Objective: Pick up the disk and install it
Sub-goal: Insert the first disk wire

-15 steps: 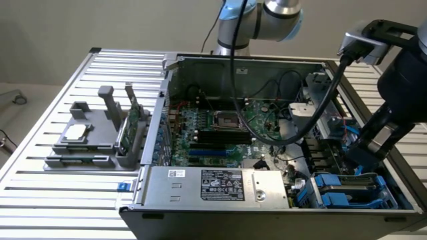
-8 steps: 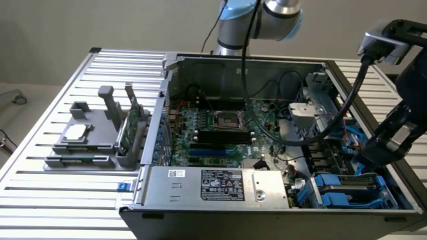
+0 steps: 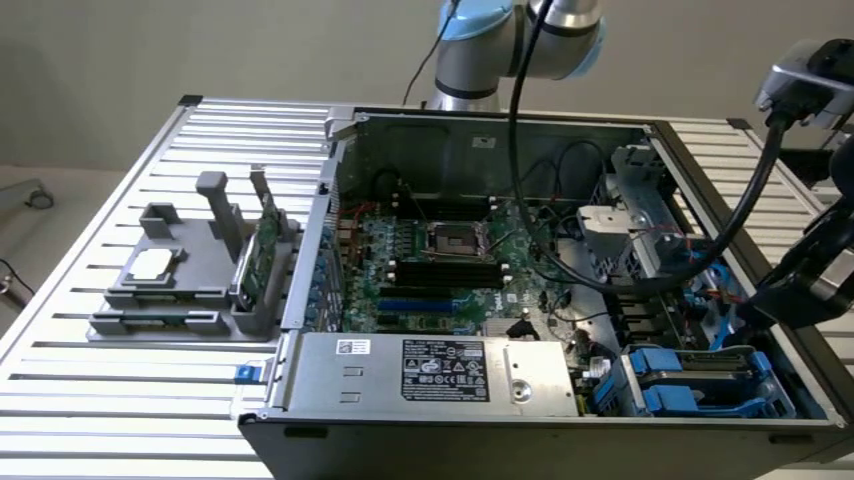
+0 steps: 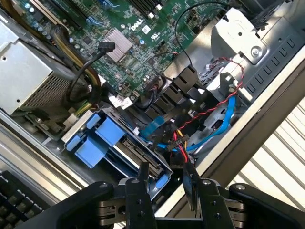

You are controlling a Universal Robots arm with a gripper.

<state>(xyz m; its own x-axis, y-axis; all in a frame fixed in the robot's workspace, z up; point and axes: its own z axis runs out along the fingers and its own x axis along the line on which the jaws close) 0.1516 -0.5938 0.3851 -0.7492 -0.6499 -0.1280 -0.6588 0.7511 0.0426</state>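
Fingers spread and empty, the gripper (image 4: pixel 167 183) hangs just above the disk (image 4: pixel 125 145), seated in the computer case's (image 3: pixel 534 448) near corner on the exterior view's right; installation looks essentially complete.

Plain grey wall (image 3: pixel 200 50) behind a slatted aluminium table (image 3: pixel 94 405)

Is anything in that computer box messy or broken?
Nothing looks broken. One odd thing: a black cable plug lies loose on the green circuit board, joined to nothing. Red-black and blue wires loop untidily beside the blue-framed silver metal disk.
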